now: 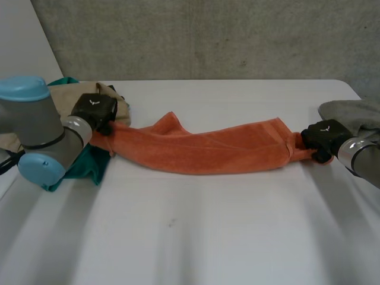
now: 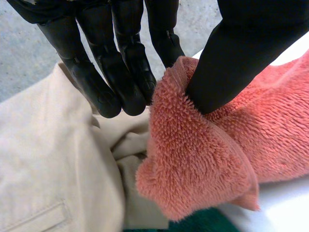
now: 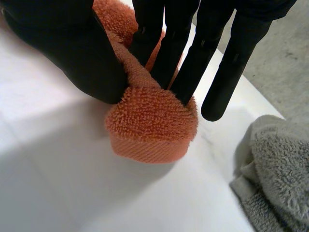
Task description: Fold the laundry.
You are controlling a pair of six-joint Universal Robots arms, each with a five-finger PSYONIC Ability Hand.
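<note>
An orange towel (image 1: 202, 148) hangs stretched in a long band across the white table (image 1: 196, 237). My left hand (image 1: 95, 111) pinches its left end; up close, the orange towel's corner (image 2: 193, 164) is caught between my thumb (image 2: 231, 63) and fingers (image 2: 130, 67). At the towel's other end my right hand (image 1: 323, 138) grips the right corner. There the bunched orange towel end (image 3: 149, 121) is squeezed between thumb (image 3: 72, 53) and straight fingers (image 3: 193, 63).
A beige garment (image 1: 116, 101) (image 2: 48, 159) and a teal cloth (image 1: 89, 163) lie piled at the table's left edge under my left arm. A grey towel (image 1: 353, 113) (image 3: 275, 174) lies at the right edge beside my right hand.
</note>
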